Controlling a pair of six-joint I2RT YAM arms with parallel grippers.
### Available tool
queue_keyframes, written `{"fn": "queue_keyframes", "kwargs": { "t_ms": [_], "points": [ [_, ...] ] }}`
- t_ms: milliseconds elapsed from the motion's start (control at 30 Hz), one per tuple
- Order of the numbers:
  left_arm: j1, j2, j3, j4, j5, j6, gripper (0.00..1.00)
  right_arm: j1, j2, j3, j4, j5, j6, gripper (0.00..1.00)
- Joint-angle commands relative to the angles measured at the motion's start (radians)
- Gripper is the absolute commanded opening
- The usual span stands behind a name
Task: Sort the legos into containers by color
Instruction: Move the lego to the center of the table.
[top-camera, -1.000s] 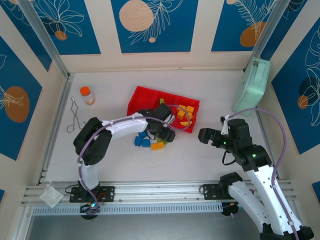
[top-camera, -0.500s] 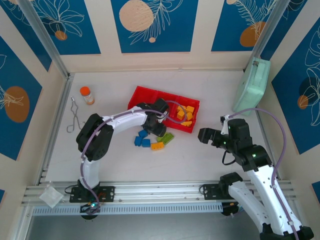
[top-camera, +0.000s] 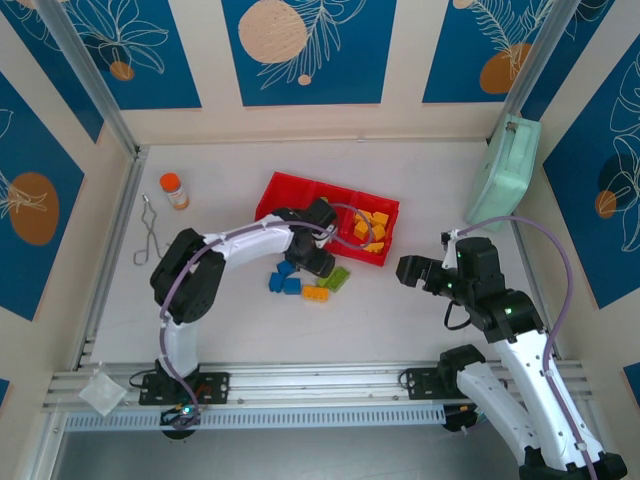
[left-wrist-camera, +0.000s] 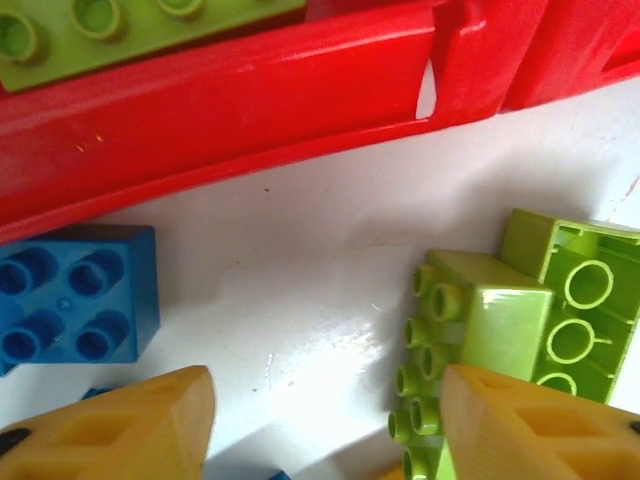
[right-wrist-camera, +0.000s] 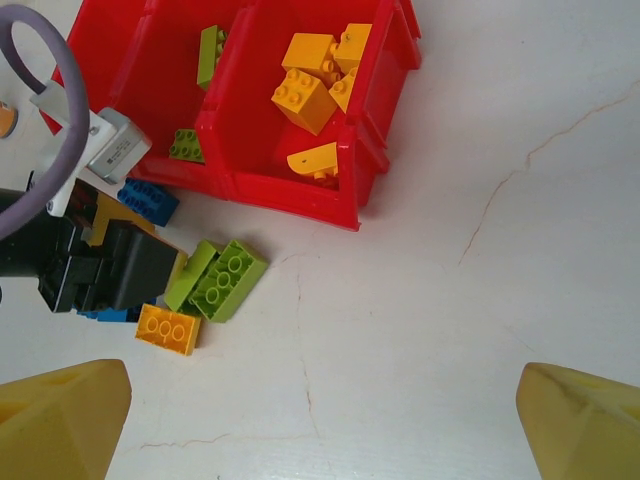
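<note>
left gripper (left-wrist-camera: 325, 425) nearer tray (top-camera: 283, 193), spread | right gripper (right-wrist-camera: 320, 425) spread | white table (top-camera: 400, 325), blue walls (top-camera: 330, 60)

Misc. items, non-sort:
1. Small bottle (top-camera: 174, 190), orange cap, upright, far-L part of table (top-camera: 380, 320).
2. Metal tongs (top-camera: 149, 232), lying flat nr bottle, by L edge.
3. Mint-green flat case (top-camera: 503, 172), on edge, leaning vs. R wall.
4. White crumpled scrap (top-camera: 102, 392), on alu. rail (top-camera: 320, 385), near-L corner.
5. Table top: white, w/ hairline cracks (right-wrist-camera: 510, 175).
6. Wall panels (top-camera: 305, 50): blue, leaf + orange-disc print.
</note>
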Motion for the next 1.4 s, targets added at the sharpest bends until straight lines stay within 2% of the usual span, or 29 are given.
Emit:
{"fn": "queue_keyframes", "kwargs": {
  "t_ms": [0,367,500,667,1000,1233,1367],
  "points": [
    [-0.044,-0.013,0.004,-0.033,-0.008,-0.002,0.66,0.007,0.001,-0.003,-0.001,-0.017,-0.012,0.99],
    [-0.046,0.057,0.053,-0.039,-0.021,-0.035,0.69,0.006,0.01,0.001,-0.003,-0.011,-0.012,0.99],
    [-0.045,-0.026,-0.017,0.043,0.036,-0.066,0.72,0.004,0.011,0.001,-0.002,-0.014,-0.012,0.99],
    [-0.047,-0.101,-0.121,0.147,0.085,-0.187,0.71,0.005,0.007,0.0,-0.003,-0.015,-0.012,0.99],
    [-0.049,-0.086,-0.184,0.305,0.202,-0.264,0.7,0.009,0.004,0.001,-0.005,-0.017,-0.014,0.99],
    [-0.049,-0.039,-0.142,0.231,0.139,-0.272,0.68,0.014,0.004,-0.003,-0.003,-0.017,-0.013,0.99],
    [-0.049,-0.015,-0.101,0.157,0.061,-0.27,0.66,0.016,0.006,-0.002,-0.003,-0.016,-0.013,0.99]
  ]
}}
